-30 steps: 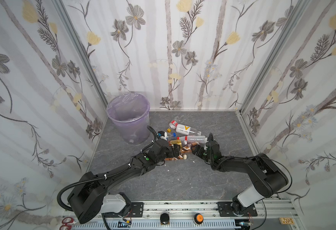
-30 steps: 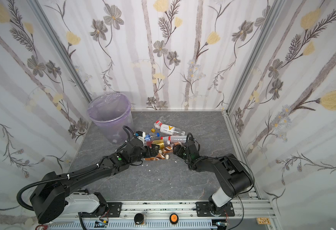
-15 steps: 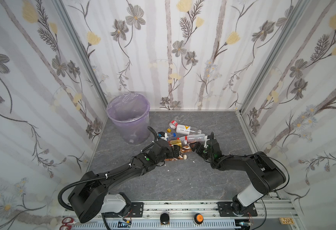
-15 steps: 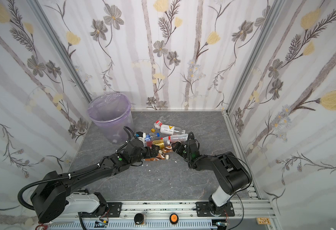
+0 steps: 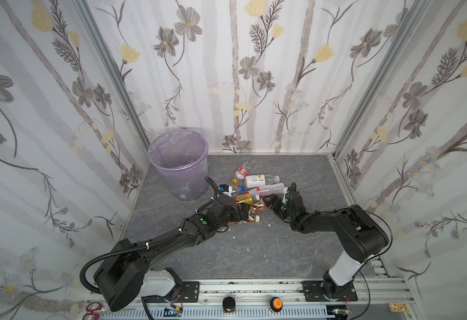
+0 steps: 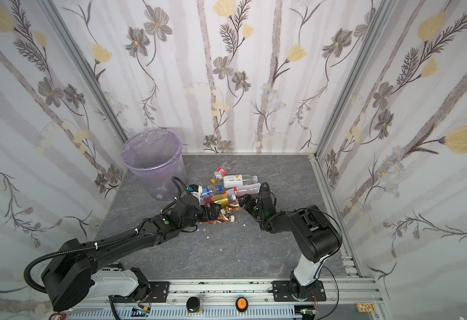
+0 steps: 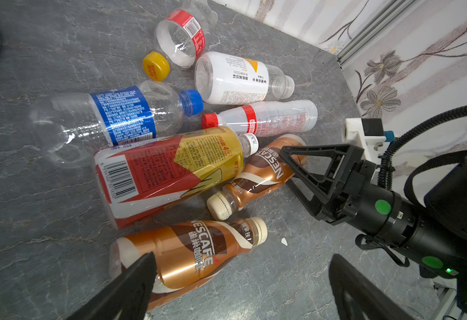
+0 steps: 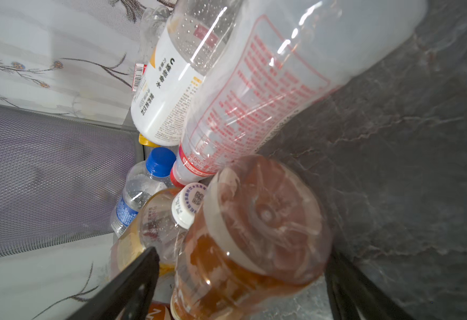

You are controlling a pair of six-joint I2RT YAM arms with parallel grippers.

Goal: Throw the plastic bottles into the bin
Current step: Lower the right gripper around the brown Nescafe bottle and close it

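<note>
Several plastic bottles (image 5: 254, 188) lie in a heap mid-floor, right of the bin (image 5: 171, 180), a pale purple lined basket also seen in the other top view (image 6: 149, 177). My left gripper (image 7: 240, 288) is open at the heap's near side (image 5: 244, 212). A brown coffee bottle (image 7: 190, 255) lies beside one of its fingers, not held. My right gripper (image 8: 240, 285) is open at the heap's right side (image 5: 272, 202). The base of a second brown bottle (image 8: 262, 221) sits between its spread fingers. A red-and-gold bottle (image 7: 166, 171) and a red-capped clear bottle (image 8: 268, 83) lie just beyond.
A white-labelled bottle (image 7: 235, 77), a blue-labelled clear one (image 7: 116, 119), a red-labelled clear one (image 7: 182, 36) and a yellow cap (image 7: 156, 66) fill the heap's far side. Floral walls enclose the grey floor (image 5: 254, 249). Small white scraps (image 7: 283, 241) lie near the grippers.
My right gripper's jaws have widened and it has edged further into the heap, around the brown bottle's base. The left arm has barely moved.
</note>
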